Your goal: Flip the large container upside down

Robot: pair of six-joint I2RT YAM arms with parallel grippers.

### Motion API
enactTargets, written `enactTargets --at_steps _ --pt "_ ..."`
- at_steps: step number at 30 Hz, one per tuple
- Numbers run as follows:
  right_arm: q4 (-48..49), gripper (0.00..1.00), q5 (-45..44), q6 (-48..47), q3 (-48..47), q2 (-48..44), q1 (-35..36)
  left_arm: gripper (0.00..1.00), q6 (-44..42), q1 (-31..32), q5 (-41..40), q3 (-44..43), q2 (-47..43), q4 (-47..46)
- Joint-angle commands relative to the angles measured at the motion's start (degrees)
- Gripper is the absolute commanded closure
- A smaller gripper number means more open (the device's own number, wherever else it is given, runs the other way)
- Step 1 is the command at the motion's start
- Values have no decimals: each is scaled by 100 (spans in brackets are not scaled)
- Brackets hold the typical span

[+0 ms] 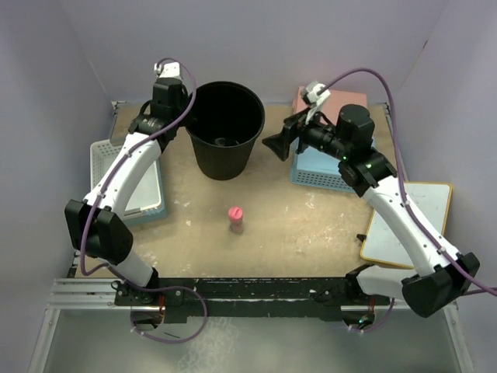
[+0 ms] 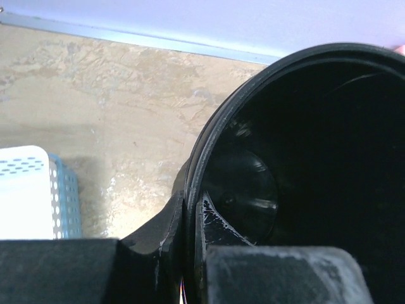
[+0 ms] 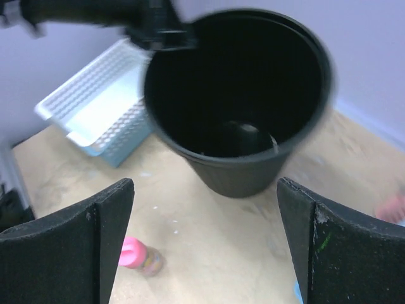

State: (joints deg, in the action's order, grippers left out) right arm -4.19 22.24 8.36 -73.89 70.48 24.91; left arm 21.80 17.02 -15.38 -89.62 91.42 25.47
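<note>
Clamping the rim of the bin (image 1: 225, 128) near the far edge of the counter (image 1: 311, 225), the left end effector (image 2: 190, 215) likely readies tipping; the right end effector (image 1: 278, 144) hangs released beside it.

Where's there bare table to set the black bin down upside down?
Bare tabletop lies between the pink bottle and the whiteboard, and between that bottle and the left baskets. The back is crowded: black bin, right baskets, open right gripper.

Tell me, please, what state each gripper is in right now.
Left gripper: closed on the rim of the large container.
Right gripper: open, holding nothing, clear of the container.
</note>
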Motion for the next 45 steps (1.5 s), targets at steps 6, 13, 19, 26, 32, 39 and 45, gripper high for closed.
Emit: enactTargets --at_steps 6,13,19,26,32,39,45 --pt "-895 3 970 -2140 -1822 1523 1501 100 -150 12 879 -1262 342 684" --pt "-948 3 290 -2229 -2108 2284 1672 100 -90 12 940 -1284 294 813" --pt "-1640 34 -110 -2438 -2510 2809 1830 100 -45 10 968 -1289 290 747" --pt "-1730 100 -480 -2579 -2556 2910 1967 97 85 9 1151 -1361 248 567" --pt "-1321 100 -927 -1909 -2360 2748 1891 35 208 11 1014 -1090 -198 -3" --pt "-578 100 356 -443 -2204 2769 1047 24 353 -1 680 -721 -1348 -464" --pt "616 100 1239 1085 -1952 2919 630 24 295 -3 115 -641 -1875 -125"
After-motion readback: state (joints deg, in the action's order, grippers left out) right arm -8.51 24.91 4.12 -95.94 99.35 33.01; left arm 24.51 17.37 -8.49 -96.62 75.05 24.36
